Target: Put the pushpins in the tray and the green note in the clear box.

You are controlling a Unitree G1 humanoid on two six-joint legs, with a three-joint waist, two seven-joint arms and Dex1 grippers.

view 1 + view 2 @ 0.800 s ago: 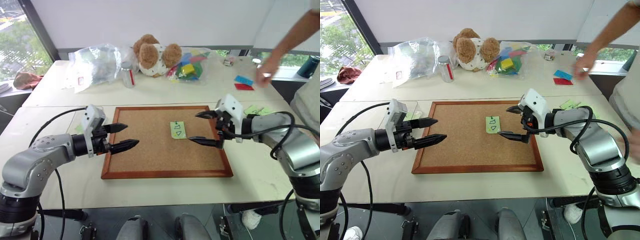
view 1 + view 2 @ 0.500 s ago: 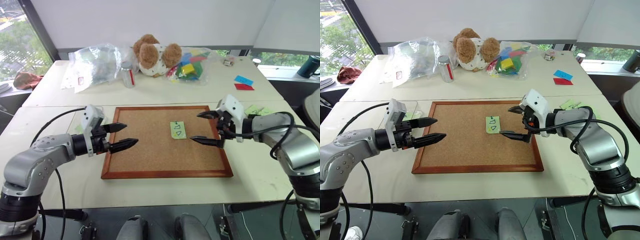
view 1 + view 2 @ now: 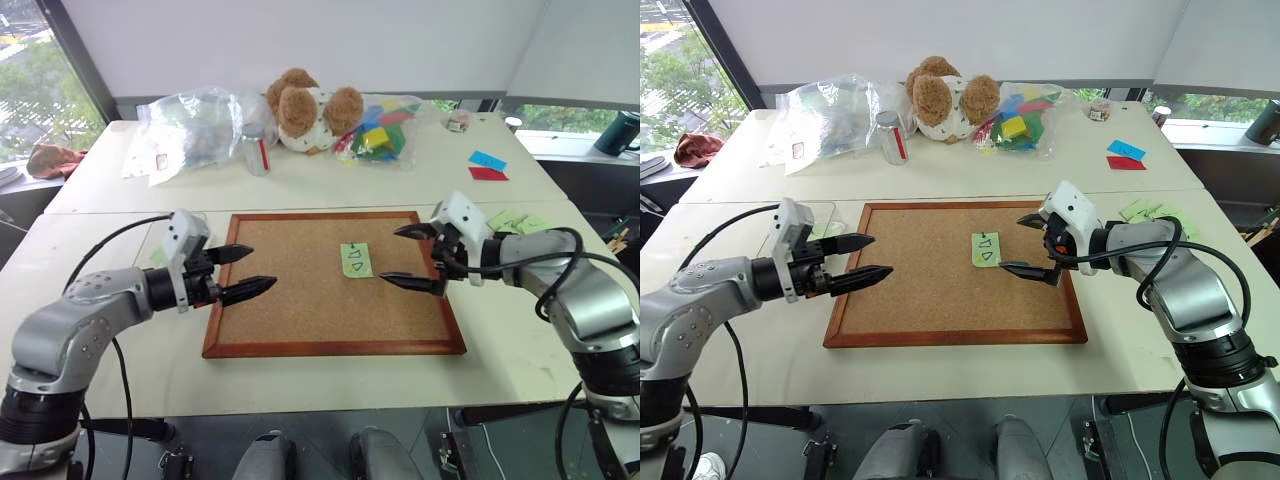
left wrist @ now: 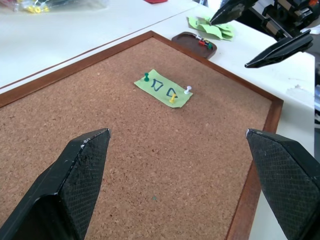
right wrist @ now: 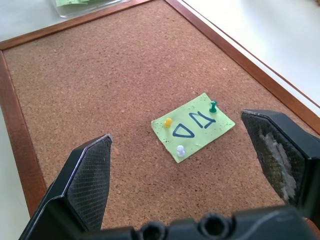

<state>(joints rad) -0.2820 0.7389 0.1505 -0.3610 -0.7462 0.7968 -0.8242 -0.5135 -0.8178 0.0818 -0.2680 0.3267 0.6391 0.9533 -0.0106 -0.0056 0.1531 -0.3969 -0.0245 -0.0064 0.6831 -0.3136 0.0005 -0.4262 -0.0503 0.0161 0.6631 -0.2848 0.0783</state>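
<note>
From the head views, you see the green note (image 3: 355,260) pinned on the corkboard (image 3: 300,300); both hands, left hand (image 3: 245,273) and right hand (image 3: 410,255), are released and empty. A person who reached over the far desk earlier is gone.

Left wrist: three pushpins (image 4: 172,98) hold the note; the tray (image 4: 192,44) waits beyond.

Right wrist: the clear box (image 5: 85,5) lies past the board.

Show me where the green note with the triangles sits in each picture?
Left eye: green note right of centre on the corkboard.
Right eye: same spot.
Left wrist: upper middle.
Right wrist: centre-right.
Shared landmark: its green pushpin.
</note>
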